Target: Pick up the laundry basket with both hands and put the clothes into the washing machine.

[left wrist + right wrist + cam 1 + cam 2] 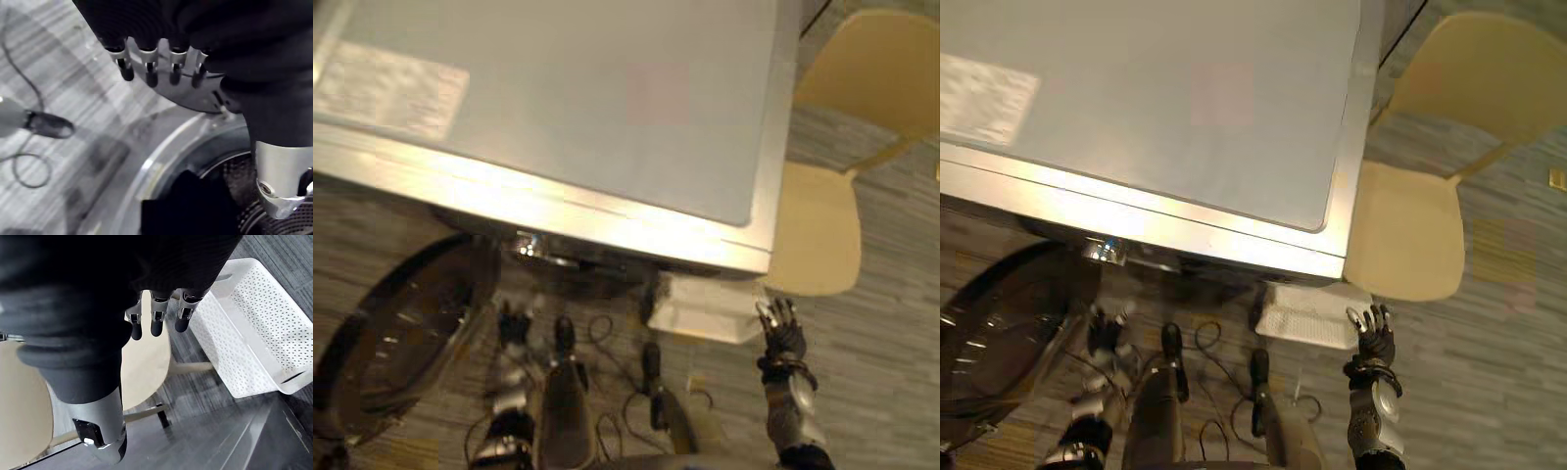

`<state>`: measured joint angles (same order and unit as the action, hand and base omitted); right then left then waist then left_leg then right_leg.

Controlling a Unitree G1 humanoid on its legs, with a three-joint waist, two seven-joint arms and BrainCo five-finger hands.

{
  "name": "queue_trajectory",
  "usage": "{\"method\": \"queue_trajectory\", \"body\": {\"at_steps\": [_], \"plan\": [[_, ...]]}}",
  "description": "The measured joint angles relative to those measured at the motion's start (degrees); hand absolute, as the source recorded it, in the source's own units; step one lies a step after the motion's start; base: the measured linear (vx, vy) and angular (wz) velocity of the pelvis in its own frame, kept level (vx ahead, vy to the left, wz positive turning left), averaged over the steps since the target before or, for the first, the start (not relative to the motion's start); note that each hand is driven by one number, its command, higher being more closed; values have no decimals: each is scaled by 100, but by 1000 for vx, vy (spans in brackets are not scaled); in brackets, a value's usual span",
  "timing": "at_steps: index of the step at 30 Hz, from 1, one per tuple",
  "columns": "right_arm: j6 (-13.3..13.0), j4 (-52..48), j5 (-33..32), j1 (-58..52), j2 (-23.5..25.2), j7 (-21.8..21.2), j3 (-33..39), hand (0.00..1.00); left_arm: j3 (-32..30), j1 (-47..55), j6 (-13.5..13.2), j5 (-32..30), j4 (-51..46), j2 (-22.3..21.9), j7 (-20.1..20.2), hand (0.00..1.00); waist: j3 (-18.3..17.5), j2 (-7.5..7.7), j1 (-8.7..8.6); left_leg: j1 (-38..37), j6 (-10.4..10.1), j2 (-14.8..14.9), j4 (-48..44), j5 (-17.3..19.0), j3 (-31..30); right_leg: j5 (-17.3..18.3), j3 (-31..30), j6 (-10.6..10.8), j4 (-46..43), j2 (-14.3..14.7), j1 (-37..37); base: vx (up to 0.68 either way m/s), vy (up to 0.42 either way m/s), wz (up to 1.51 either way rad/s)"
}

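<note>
The white perforated laundry basket (705, 305) lies on the floor at the front right corner of the silver washing machine (568, 108); in the right wrist view the basket (264, 333) looks empty. My right hand (781, 333) hovers just right of it, open and apart from it. The machine's round door (401, 333) hangs open at the lower left. My left hand (514, 323) is beside that door, open, holding nothing. Past its fingers (149, 61) a dark cloth (188, 208) lies inside the drum opening.
A beige chair (842, 196) stands right of the machine, close behind the basket and my right arm. The floor is grey striped carpet. The machine's top overhangs the drum opening in the eye views.
</note>
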<state>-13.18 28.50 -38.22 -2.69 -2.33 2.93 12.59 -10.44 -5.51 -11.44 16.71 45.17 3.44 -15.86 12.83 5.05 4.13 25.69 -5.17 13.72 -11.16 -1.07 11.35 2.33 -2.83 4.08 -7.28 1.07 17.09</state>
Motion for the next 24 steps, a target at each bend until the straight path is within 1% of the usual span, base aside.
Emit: {"method": "queue_trajectory", "body": {"at_steps": [1, 3, 4, 5, 7, 9, 11, 12, 14, 16, 19, 20, 22, 24], "plan": [[2, 152, 0, 0, 1, 24, 51, 0, 62, 105, 4, 3, 75, -55, 78, 0, -72, -26, -3, -82, 12, -37, 99, -31, 9, 60, -1, 11, -43, -44, -22, -18, 27, 16], [7, 640, -1, 1, -53, 89, 134, 0, 255, 382, 25, 61, 295, -277, 259, 0, -216, -166, -12, -371, 56, -199, 393, -170, 7, 166, 67, 84, -172, -175, -136, -45, 20, 23], [13, 921, -2, -13, -42, 92, 197, 0, 364, 504, 39, 68, 446, -329, 354, 0, -307, -217, -19, -527, 73, -283, 608, -281, 7, 204, 91, 132, -202, -235, -196, -82, 45, 20], [17, 1062, -2, -10, -40, 93, 227, 0, 381, 545, 46, 68, 526, -339, 380, 0, -343, -243, -14, -601, 73, -309, 707, -326, 7, 218, 99, 135, -228, -252, -215, -80, 46, 18], [62, 1627, -2, 8, -53, 119, 271, 0, 374, 670, 108, 56, 840, -273, 486, 0, -457, -308, -13, -858, 102, -428, 1061, -514, -28, 267, 123, 130, -289, -330, -316, -95, 53, 18], [115, 2073, 5, 17, -51, 129, 277, 0, 341, 695, 162, 30, 1083, -173, 588, 0, -538, -346, -6, -1052, 87, -490, 1281, -597, -39, 269, 145, 134, -281, -370, -426, -63, 50, 13], [171, 2462, 11, 49, -43, 132, 274, 0, 339, 748, 231, -17, 1258, -87, 626, 0, -572, -372, -12, -1247, 94, -565, 1422, -642, -43, 291, 170, 168, -254, -429, -566, -52, 60, 13], [243, 2645, 24, 43, -53, 137, 274, 0, 325, 830, 244, -100, 1310, -56, 646, 0, -649, -393, -19, -1342, 59, -624, 1530, -667, -53, 313, 201, 202, -253, -483, -600, -47, 69, 14], [252, 2823, 56, -5, -53, 140, 267, 0, 332, 904, 243, -161, 1378, -52, 686, 0, -780, -433, -22, -1400, 46, -715, 1645, -681, -87, 334, 266, 234, -239, -562, -623, -12, 76, 18], [266, 2992, 60, -2, -51, 142, 250, 0, 360, 904, 235, -166, 1382, -59, 692, 0, -800, -450, -32, -1451, 46, -806, 1647, -680, -195, 339, 312, 242, -188, -641, -749, 37, 84, 27], [358, 3169, 182, 9, -46, 151, 198, 0, 379, 899, 183, -274, 1323, -49, 663, 0, -804, -446, -45, -1590, 46, -929, 1646, -680, -365, 370, 473, 281, -162, -752, -1004, 45, 64, 35], [358, 3186, 249, 53, -53, 188, 169, 0, 380, 912, 113, -268, 1242, -52, 593, 0, -804, -446, -41, -1605, 50, -959, 1645, -685, -418, 402, 518, 323, -181, -777, -1037, 73, 35, 32], [356, 3201, 315, 137, -89, 216, 24, 0, 370, 953, 52, -181, 994, -52, 523, 0, -791, -477, -80, -1616, 109, -993, 1643, -731, -550, 474, 652, 281, -278, -798, -1085, 60, 9, 36], [348, 3231, 521, 290, -110, 244, -145, 0, 341, 1015, -97, 125, 525, -53, 373, 0, -779, -514, -93, -1669, 123, -1001, 1636, -773, -691, 622, 780, 228, -483, -772, -1125, 27, -40, 31]]}}
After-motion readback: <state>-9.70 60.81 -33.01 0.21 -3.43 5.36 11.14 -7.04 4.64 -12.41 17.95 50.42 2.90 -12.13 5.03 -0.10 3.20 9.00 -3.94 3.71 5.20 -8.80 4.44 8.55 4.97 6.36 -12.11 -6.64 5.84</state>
